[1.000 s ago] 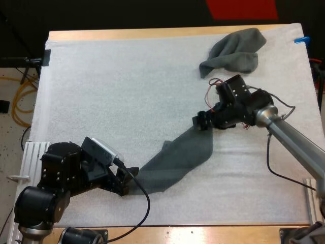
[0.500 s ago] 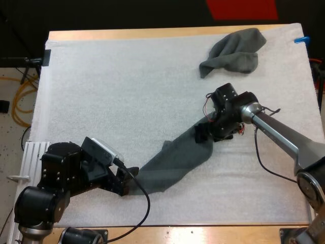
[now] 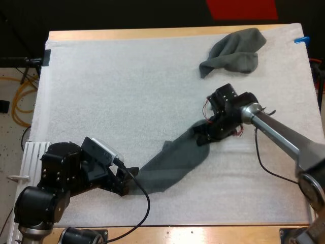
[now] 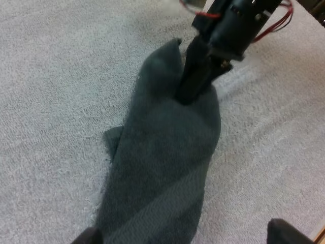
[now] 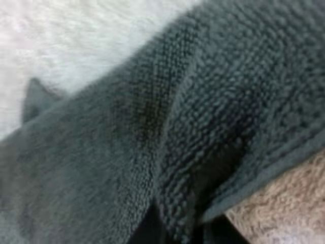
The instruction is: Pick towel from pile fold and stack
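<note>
A dark grey-green towel (image 3: 175, 157) lies stretched in a slanted line across the white mat, from lower left to upper right. My right gripper (image 3: 202, 137) is at its far upper end, shut on a bunched fold of the towel (image 5: 127, 127). In the left wrist view the right gripper (image 4: 190, 91) presses down into that end of the towel (image 4: 162, 162). My left gripper (image 3: 126, 184) is above the near lower end. It stands open (image 4: 185, 236), and the towel's end lies below its spread fingers.
A second, crumpled towel (image 3: 233, 51) sits at the far right of the mat (image 3: 111, 91), apart from both arms. The mat's far left and far middle parts are bare. The table's wooden edge (image 3: 152, 33) runs along the far side.
My right gripper came down and left onto the towel's far end and shut on it, bunching the cloth. The left arm stayed still.
</note>
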`<state>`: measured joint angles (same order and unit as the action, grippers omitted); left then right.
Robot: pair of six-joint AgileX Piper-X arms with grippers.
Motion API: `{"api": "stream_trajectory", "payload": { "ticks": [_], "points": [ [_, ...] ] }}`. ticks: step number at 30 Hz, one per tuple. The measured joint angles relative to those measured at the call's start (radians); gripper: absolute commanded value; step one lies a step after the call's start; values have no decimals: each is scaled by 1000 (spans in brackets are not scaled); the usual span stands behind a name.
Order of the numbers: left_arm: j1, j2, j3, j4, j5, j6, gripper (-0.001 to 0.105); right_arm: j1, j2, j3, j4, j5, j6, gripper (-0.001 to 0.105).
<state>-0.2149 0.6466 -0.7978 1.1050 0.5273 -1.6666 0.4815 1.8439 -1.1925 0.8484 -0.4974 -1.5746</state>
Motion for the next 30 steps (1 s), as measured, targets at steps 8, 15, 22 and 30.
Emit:
{"api": "stream_trajectory", "payload": {
  "ticks": [8,15,22,30],
  "points": [
    [0,0,0,0,0,0,63,0,-279,-2,-18,344,-66,0],
    [0,0,0,-7,0,0,63,0,-480,-27,-41,747,-216,0],
    [0,0,0,-7,0,0,63,36,-497,-29,-45,758,-203,0],
    [0,0,0,-7,0,0,63,311,-314,-29,-74,588,-115,0]
  ]
}}
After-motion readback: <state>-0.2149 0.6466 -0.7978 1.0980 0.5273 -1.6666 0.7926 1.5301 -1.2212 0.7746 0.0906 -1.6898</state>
